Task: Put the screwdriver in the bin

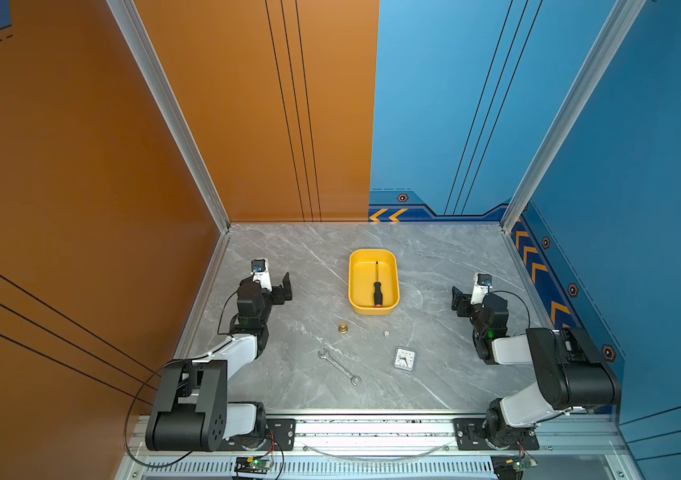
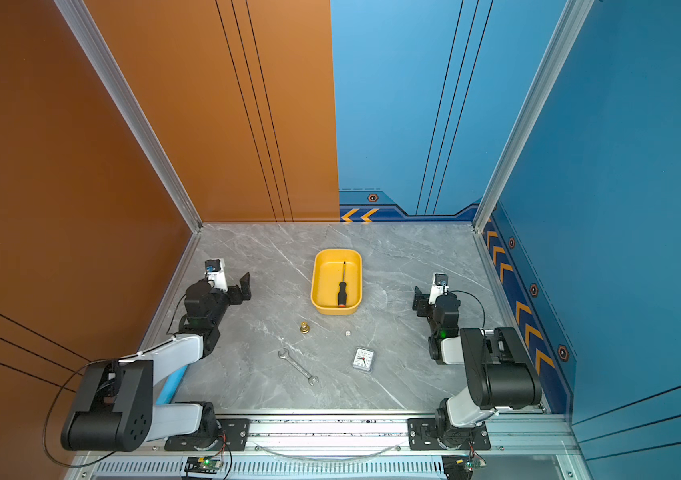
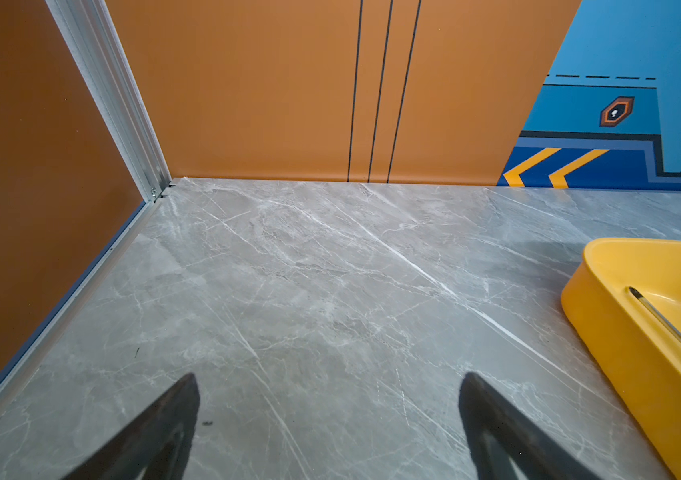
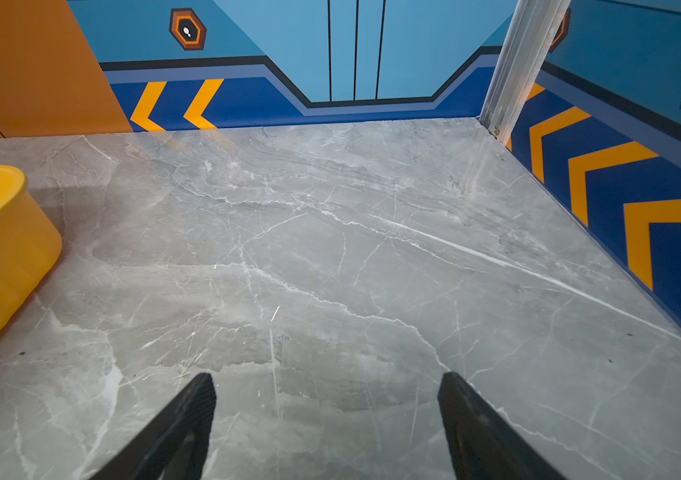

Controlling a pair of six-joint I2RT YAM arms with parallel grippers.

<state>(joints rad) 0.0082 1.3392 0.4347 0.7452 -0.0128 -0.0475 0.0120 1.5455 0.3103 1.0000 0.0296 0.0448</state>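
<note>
Grey marble worktop [image 1: 289,257], orange wall on one side, blue on the other. The yellow bin [image 1: 373,310] sits toward the back, about mid-width. The screwdriver [image 1: 376,286] is in it, lying flat on the bin's floor with the shaft tip toward the far wall and the orange-red cap at the near end.

The left arm is folded on its own side, with the elbow high by the front rail and the forearm running back. The left claw [image 1: 287,289] is held above the worktop and points toward the back wall, the bin off to its inner side and well apart. In its wrist view the two dark fingers [image 3: 172,415] are spread wide with only bare marble between them — nothing held.

The right arm mirrors that, elbow raised near the front corner. The right claw [image 1: 456,299] also aims at the back and is well clear of the bin. Its fingers [image 4: 189,415] gape wide too — empty.

On the near half of the worktop lie a brass fitting [image 1: 343,328], a small white die [image 1: 386,333], a silver open-ended wrench [image 1: 339,366] and a small square clock [image 1: 404,359], each apart from the others.
</note>
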